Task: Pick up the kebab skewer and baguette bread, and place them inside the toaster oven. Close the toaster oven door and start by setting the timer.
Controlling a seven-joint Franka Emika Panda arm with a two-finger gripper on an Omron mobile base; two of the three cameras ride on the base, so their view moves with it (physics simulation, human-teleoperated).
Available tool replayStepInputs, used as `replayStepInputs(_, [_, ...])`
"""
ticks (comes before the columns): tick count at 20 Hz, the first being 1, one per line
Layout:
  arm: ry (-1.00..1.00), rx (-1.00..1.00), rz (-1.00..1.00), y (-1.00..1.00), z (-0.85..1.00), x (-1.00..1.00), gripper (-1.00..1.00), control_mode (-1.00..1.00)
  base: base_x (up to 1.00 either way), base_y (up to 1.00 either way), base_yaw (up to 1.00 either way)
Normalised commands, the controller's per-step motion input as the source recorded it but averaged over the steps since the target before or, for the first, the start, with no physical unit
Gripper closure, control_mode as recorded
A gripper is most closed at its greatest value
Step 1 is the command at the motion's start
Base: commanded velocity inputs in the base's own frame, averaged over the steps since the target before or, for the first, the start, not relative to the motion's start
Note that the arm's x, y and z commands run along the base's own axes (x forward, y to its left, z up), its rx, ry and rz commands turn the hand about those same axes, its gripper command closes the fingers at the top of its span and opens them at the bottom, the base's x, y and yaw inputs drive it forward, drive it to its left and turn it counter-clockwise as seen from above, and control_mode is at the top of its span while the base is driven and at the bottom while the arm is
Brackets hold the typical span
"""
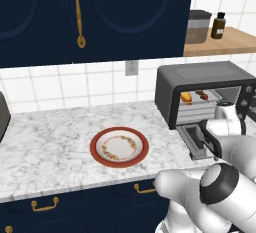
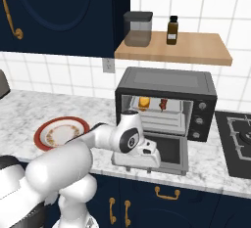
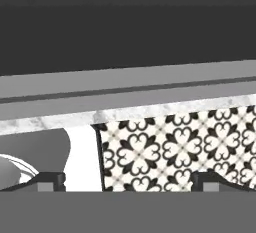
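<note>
The toaster oven [image 2: 166, 82] stands on the counter with its door [image 2: 172, 149] dropped flat toward me. On its inner rack lie the baguette bread [image 2: 143, 103] at the left and the kebab skewer [image 2: 163, 104] beside it; both also show as baguette bread [image 1: 186, 97] and kebab skewer [image 1: 202, 95]. My gripper [image 2: 147, 152] sits low at the door's front left edge. In the hand view my gripper [image 3: 130, 182] is open, nothing between its fingertips [image 3: 50, 180], facing the dark door panel [image 3: 125, 22] and its grey bar handle [image 3: 125, 84]. Round knobs [image 2: 198, 120] line the oven's right side.
An empty floral plate [image 1: 119, 147] with a red rim lies on the marble counter [image 1: 45, 142] left of the oven. A wooden shelf [image 2: 196, 46] above carries a canister [image 2: 138, 28] and a brown bottle [image 2: 172, 30]. A stove [image 2: 238, 139] borders the oven's right.
</note>
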Motion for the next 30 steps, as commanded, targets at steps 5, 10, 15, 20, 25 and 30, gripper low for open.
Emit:
replayStepInputs(5, [0.05, 0.0, 0.16, 0.0, -0.21, -0.46, -1.0, -1.0, 0.0, 0.0, 0.0])
replayStepInputs(10, [-0.01, 0.03, 0.0, 0.0, -0.28, -0.02, -1.0, -1.0, 0.0, 0.0, 0.0])
replayStepInputs(15, [0.0, 0.09, 0.0, 0.0, -0.3, 0.15, -1.0, -1.0, 0.0, 0.0, 0.0])
replayStepInputs(20, [-0.04, 0.0, 0.0, 0.0, -0.18, 0.19, -1.0, -1.0, 0.0, 0.0, 0.0])
replayStepInputs(25, [-0.14, 0.0, 0.0, 0.0, -0.04, 0.4, -1.0, -1.0, 0.0, 0.0, 0.0])
replayStepInputs(30, [-0.14, 0.0, 0.0, 0.0, 0.0, 0.51, -1.0, -1.0, 0.0, 0.0, 0.0])
